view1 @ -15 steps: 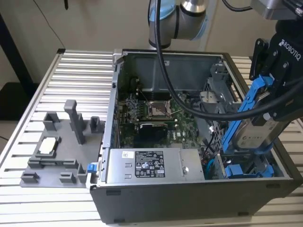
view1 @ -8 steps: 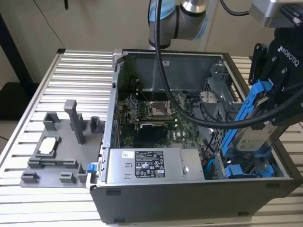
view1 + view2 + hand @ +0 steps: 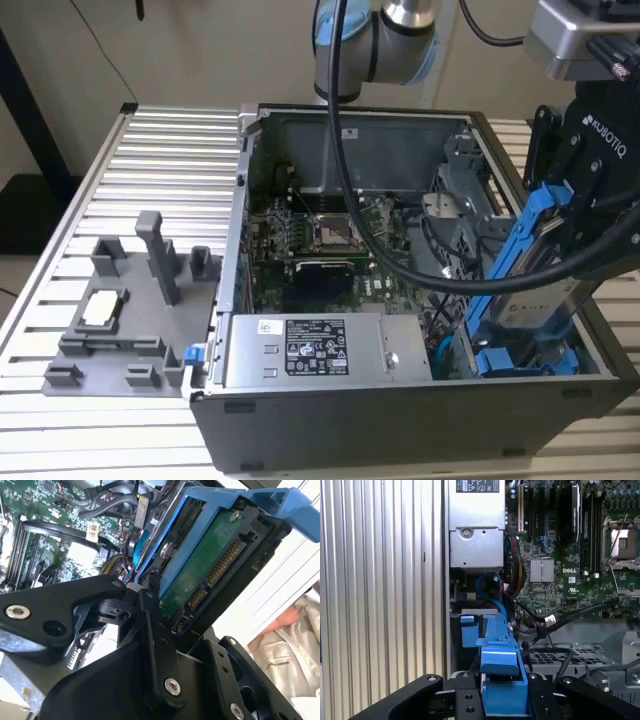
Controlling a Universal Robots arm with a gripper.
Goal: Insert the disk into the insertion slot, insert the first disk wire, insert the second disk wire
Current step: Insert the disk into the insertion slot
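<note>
**Disk clamped in gripper, tilted over the case corner**

Exterior view: the gripper point(image 3: 562, 238) is at the exterior view's right, fingers closed tight on the disk point(image 3: 536, 305). The disk is steeply tilted, blue frame edge upward. Its lower end is inside the open computer case point(image 3: 400, 425), low at the exterior view's right, just above another blue carrier point(image 3: 505, 360). The silver power supply point(image 3: 310, 350) lies along the case's near wall. A grey fixture point(image 3: 110, 310) sits on the slatted table point(image 3: 150, 140) at the exterior view's left.

Second wrist view: the disk's green circuit board point(image 3: 210, 555) and connector face the camera. Black fingers point(image 3: 150, 620) press on its edge, with the motherboard point(image 3: 35, 530) behind.

First wrist view: the disk point(image 3: 499, 662) is edge-on between the fingers. The insertion slot point(image 3: 552, 657), a drive bay, is just beneath it. Contact unclear.
</note>
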